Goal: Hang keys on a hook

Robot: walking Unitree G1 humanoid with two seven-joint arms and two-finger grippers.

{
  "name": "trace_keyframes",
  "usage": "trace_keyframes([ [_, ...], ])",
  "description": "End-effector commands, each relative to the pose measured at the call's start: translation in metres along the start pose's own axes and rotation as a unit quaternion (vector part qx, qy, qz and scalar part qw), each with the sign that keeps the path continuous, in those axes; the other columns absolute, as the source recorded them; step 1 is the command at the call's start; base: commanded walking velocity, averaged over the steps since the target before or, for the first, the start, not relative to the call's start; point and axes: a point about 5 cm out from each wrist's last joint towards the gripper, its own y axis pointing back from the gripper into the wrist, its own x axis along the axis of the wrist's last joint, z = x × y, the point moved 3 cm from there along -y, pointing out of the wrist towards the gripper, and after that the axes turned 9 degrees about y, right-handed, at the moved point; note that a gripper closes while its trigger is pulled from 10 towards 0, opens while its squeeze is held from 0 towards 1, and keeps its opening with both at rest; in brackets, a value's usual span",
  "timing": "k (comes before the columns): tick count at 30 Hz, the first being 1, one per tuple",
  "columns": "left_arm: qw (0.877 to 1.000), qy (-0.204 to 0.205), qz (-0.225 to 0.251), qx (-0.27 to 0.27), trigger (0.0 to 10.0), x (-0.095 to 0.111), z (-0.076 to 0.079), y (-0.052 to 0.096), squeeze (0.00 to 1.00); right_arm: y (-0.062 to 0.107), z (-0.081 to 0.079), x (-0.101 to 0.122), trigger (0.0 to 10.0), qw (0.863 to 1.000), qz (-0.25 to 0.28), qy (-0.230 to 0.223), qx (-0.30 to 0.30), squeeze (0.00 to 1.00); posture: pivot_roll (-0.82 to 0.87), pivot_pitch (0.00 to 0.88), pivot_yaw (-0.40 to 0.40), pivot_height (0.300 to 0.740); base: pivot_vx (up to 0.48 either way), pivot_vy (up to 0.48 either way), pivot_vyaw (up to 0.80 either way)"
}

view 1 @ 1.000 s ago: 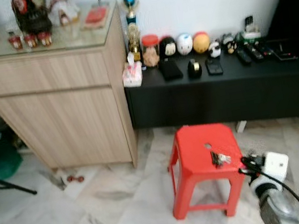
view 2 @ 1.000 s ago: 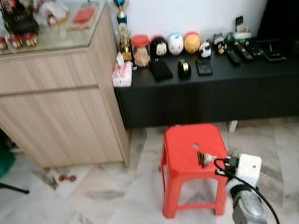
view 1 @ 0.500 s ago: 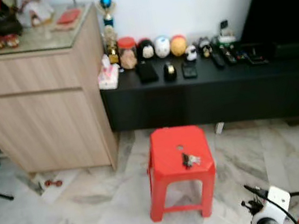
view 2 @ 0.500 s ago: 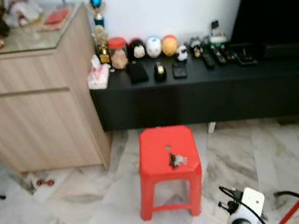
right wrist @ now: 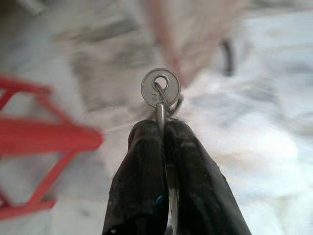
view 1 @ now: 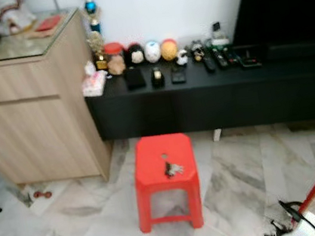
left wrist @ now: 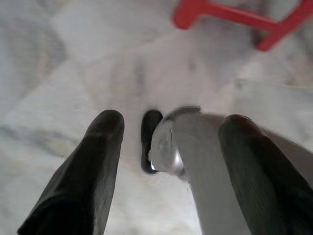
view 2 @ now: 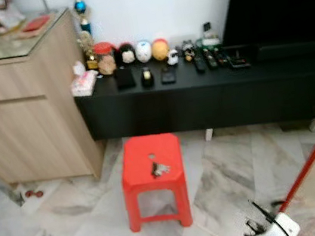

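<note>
pinched tight between the right gripper [right wrist: 164,128]'s black fingers [right wrist: 139,186] is a round-headed metal key [right wrist: 160,88], long axis in line with them, holed head outward, shank hidden. a second bunch of keys [view 1: 172,168] is seen on the glossy red plastic stool [view 1: 163,179], on veined marble floor [view 1: 74,235], detail too small to make out. the left gripper [left wrist: 171,142] is spread wide, empty.

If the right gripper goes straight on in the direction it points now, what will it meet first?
Probably the marble floor. The right gripper, jaws shut on a key, points down at the pale tiles. Nothing stands between them, though blur makes depth uncertain. The red stool lies off to the side.
</note>
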Motion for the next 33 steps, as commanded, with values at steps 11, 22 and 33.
trace_keyframes([
  [11,1.0,-0.005,-0.005,0.009,10.0,-0.001,-0.008,0.002,0.0,-0.002,-0.009,0.026,10.0,0.997,0.053,-0.056,-0.01,0.0,0.12,0.0,-0.066,0.74,0.0,-0.325,0.0],
  [22,1.0,0.0,-0.005,0.01,10.0,-0.002,-0.007,0.002,0.0,0.002,-0.027,0.053,10.0,0.99,0.134,0.025,0.021,0.0,0.12,0.0,-0.068,0.74,0.0,-0.258,0.0],
  [33,1.0,0.001,-0.004,0.01,10.0,-0.002,-0.008,0.002,0.0,0.017,-0.044,0.094,10.0,0.954,0.269,0.125,0.034,0.0,0.12,0.0,-0.07,0.74,0.0,0.0,0.0],
])
